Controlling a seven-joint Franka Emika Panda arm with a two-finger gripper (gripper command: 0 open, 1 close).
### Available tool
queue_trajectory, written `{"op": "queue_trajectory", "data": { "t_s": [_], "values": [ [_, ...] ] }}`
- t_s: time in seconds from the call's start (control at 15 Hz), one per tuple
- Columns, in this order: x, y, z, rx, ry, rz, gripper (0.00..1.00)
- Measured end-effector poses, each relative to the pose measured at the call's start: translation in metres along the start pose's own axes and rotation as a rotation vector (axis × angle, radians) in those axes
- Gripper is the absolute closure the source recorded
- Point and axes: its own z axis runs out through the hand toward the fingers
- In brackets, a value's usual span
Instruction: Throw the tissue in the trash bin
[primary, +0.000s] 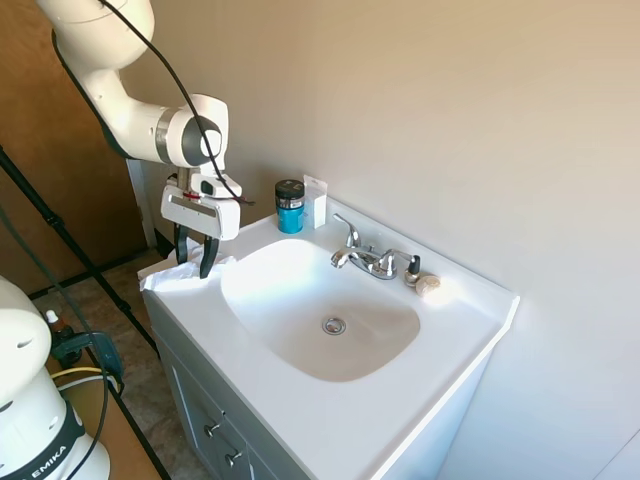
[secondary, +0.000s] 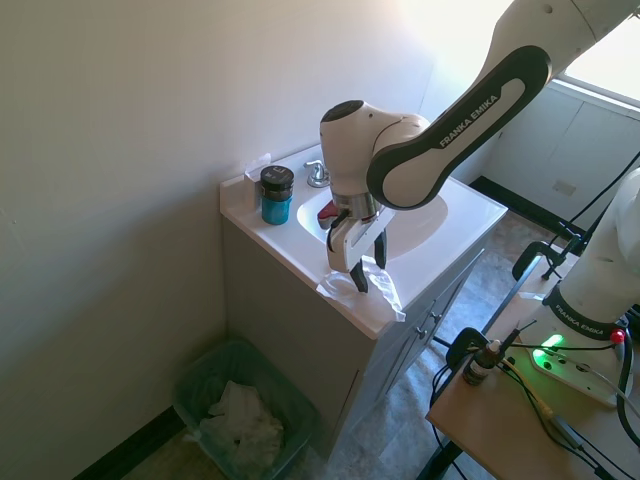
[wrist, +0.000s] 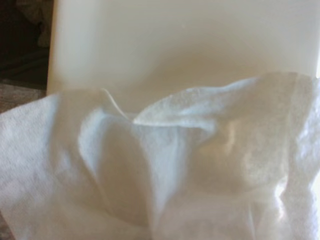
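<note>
The crumpled white tissue (primary: 172, 279) (secondary: 372, 292) lies on the corner of the white sink counter (primary: 400, 400), partly hanging over its edge. It fills the lower part of the wrist view (wrist: 160, 175). My gripper (primary: 194, 262) (secondary: 367, 275) points down right over the tissue, open, with its dark fingertips at or just above the paper, one on each side of a fold. The trash bin (secondary: 197, 372), a green see-through bin with white paper in it, stands on the floor beside the cabinet, below the counter's end.
A blue jar with a black lid (primary: 290, 206) (secondary: 276, 195) and a small upright white card (primary: 316, 200) stand at the counter's back. The faucet (primary: 368, 260) and a beige lump (primary: 428, 285) sit behind the basin (primary: 300, 320). A wall runs along the counter.
</note>
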Motion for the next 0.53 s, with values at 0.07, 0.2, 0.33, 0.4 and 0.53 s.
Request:
{"op": "queue_trajectory", "data": {
  "t_s": [0.07, 0.2, 0.33, 0.4, 0.53],
  "values": [
    [0.0009, -0.0013, 0.0016, 0.0, -0.005, -0.001, 1.0],
    [0.0028, -0.0024, 0.0012, 0.005, -0.015, 0.001, 1.0],
    [0.0057, -0.0017, 0.0009, 0.01, -0.018, 0.002, 1.0],
    [0.0068, -0.0014, 0.0008, 0.012, -0.019, 0.002, 1.0],
    [0.0088, -0.0009, 0.0, 0.017, -0.019, 0.004, 1.0]
  ]
}}
